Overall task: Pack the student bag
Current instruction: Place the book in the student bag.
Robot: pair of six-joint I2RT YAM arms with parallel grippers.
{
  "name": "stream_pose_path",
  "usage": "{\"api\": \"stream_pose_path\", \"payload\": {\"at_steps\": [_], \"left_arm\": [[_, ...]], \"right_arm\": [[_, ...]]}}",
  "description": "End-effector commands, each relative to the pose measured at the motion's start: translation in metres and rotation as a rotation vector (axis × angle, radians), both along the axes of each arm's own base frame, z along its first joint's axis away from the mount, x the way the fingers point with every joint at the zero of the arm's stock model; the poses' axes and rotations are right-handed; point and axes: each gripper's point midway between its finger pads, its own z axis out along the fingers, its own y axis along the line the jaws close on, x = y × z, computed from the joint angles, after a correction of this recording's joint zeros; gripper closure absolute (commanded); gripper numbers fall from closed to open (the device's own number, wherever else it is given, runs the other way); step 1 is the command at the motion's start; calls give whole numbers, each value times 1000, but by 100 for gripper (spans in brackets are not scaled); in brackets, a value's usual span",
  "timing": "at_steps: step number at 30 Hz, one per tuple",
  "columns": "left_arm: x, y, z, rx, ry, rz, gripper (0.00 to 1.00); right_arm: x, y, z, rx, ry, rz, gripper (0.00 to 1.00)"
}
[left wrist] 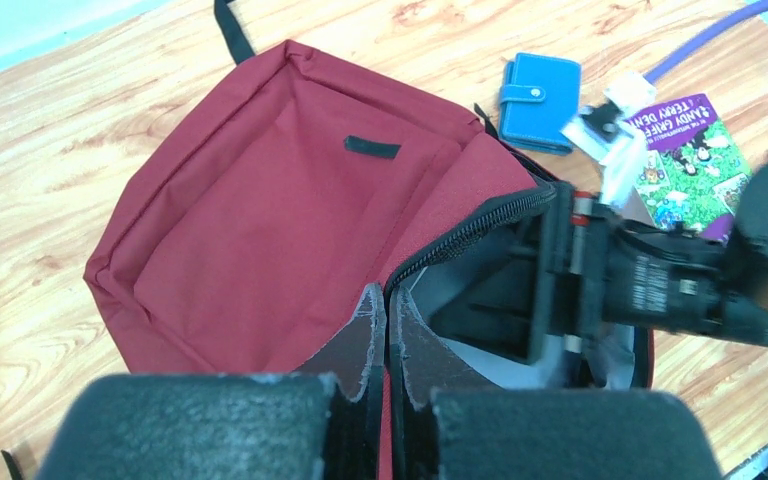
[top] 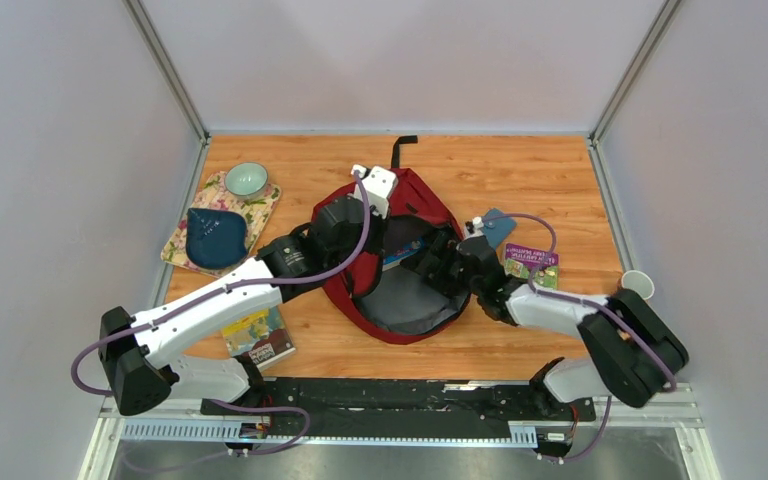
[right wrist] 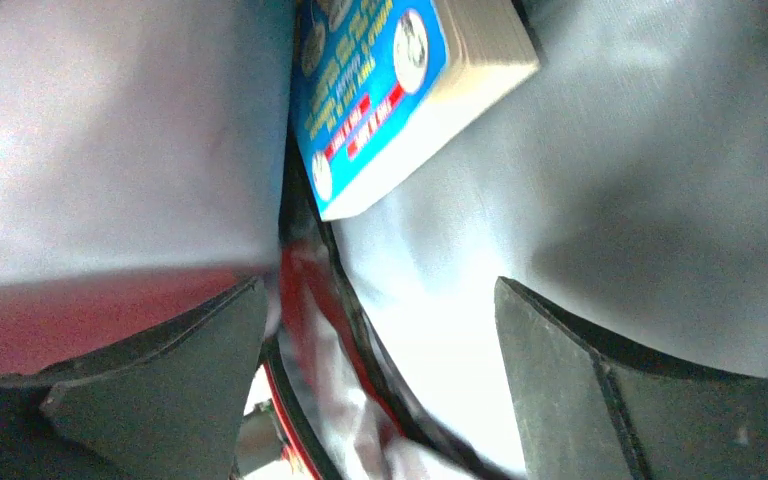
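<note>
The student bag is a dark red backpack lying open mid-table, its grey lining showing. My left gripper is shut on the bag's zipper edge at the top of the opening; in the left wrist view the black zipper edge is pinched between the jaws beside the red front panel. My right gripper is open and reaches into the opening from the right. In the right wrist view its jaws stand wide apart over the grey lining. A blue book lies inside, just beyond the jaws, and also shows from above.
A blue wallet, a purple book and a white cup lie right of the bag. A floral mat at the left holds a dark blue pouch and a green bowl. Another book lies near the front left.
</note>
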Motion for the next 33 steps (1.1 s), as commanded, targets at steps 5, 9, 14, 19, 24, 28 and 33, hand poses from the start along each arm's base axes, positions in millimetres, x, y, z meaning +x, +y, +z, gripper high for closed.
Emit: {"api": "stream_pose_path", "payload": {"at_steps": [5,9,14,19,24,28,33], "left_arm": [[-1,2,11,-71,-5,4,100],[-8,-7,-1,-87,36,-48,100],[-22,-27,-28,-86,141,-145,100],[-51,-56,-53,-93,249,-296,96],[-80,-72,-55,-86,283,-404,50],[-77,-66,-27,-142,228,-375,23],[-75,-72,8,-240,162,-387,23]], "right_arm": [[-45,-40,57,-154,-233,134,14],[-55,-99,60,-393,-246,47,9],[-53,-170,77,-544,-261,-194,0],[-47,-212,83,-532,-190,-327,0],[-39,-234,86,-479,-140,-395,0],[-40,-259,75,-514,-34,-474,0],[-44,-303,50,-546,134,-590,0]]}}
